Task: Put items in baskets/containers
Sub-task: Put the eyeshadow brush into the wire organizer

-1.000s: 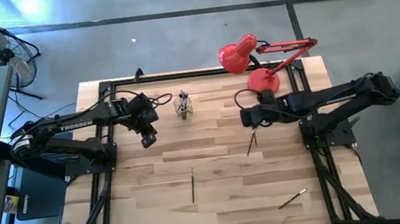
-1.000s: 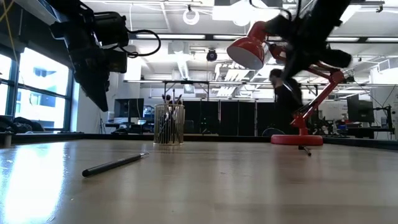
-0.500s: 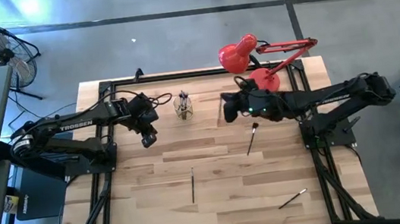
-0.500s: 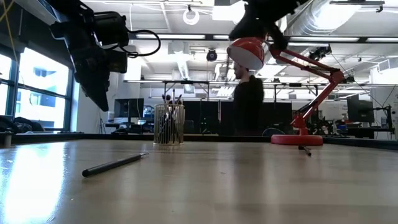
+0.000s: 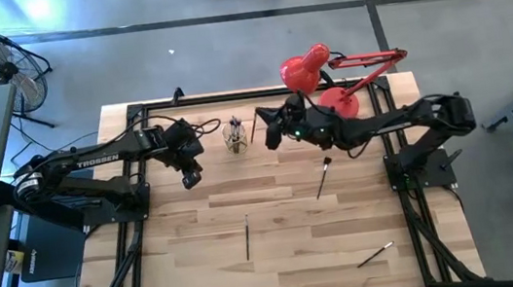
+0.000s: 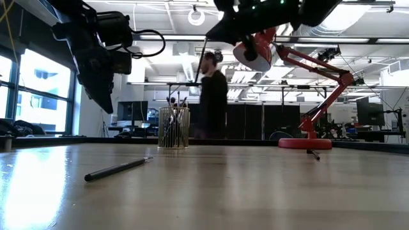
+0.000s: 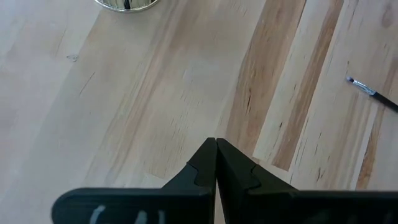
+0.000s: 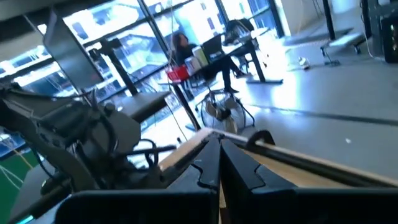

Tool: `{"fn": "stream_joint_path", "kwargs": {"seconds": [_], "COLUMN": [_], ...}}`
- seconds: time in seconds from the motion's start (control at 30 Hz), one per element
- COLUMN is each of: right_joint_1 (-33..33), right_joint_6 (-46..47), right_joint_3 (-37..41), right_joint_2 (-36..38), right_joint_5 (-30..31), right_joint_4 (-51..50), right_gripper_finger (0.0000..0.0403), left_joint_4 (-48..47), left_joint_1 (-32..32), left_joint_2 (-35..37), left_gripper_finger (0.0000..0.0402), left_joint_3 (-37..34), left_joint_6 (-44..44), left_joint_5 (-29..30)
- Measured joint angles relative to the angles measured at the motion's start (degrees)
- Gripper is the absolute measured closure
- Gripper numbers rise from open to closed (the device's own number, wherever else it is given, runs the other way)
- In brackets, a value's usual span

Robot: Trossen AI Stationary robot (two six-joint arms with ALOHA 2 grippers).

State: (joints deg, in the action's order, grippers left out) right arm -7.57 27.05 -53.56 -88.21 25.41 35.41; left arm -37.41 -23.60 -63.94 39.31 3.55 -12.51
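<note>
Wooden table: cup holds several sticks; closed right gripper seemingly grips one.

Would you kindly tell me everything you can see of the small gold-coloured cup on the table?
The cup is small, gold-coloured, seemingly of open metal wire. It stands upright at the table's far side, between the two arms and left of the red lamp. Several thin dark sticks stand inside, their tips above its rim. Neither gripper touches it.
</note>
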Motion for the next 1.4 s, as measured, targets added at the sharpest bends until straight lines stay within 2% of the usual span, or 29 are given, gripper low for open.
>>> {"fn": "stream_joint_path", "kwargs": {"seconds": [0.17,0.4,0.53,1.13,1.3,1.4], "right_joint_1": [-1.8,-3.4,-4.5,-6.6,-6.8,-7.2], "right_joint_6": [-3.3,-13.5,-16.2,-16.5,-10.8,-8.0], "right_joint_3": [-1.4,-11.8,-14.6,-14.6,-14.6,-14.7], "right_joint_2": [-3.4,-9.2,-12.2,-23.2,-23.3,-23.3], "right_joint_5": [-2.8,-5.6,-7.1,-9.7,-9.9,-12.2], "right_joint_4": [5.2,-3.8,-5.0,-4.8,-10.3,-12.5], "right_gripper_finger": [0.0402,0.0403,0.0403,0.0403,0.0401,0.0383], "left_joint_4": [0.0,0.0,-0.1,-0.3,-0.2,-0.1], "left_joint_1": [0.0,0.0,0.0,0.0,0.0,0.0], "left_joint_2": [0.0,0.0,0.0,0.0,0.0,0.0], "left_gripper_finger": [0.0402,0.0401,0.0401,0.0401,0.0401,0.0402], "left_joint_3": [0.0,0.0,0.0,0.0,0.0,0.0], "left_joint_6": [0.0,0.0,0.6,1.0,1.0,1.0], "left_joint_5": [0.0,0.0,0.0,-0.6,-0.6,-0.6]}}
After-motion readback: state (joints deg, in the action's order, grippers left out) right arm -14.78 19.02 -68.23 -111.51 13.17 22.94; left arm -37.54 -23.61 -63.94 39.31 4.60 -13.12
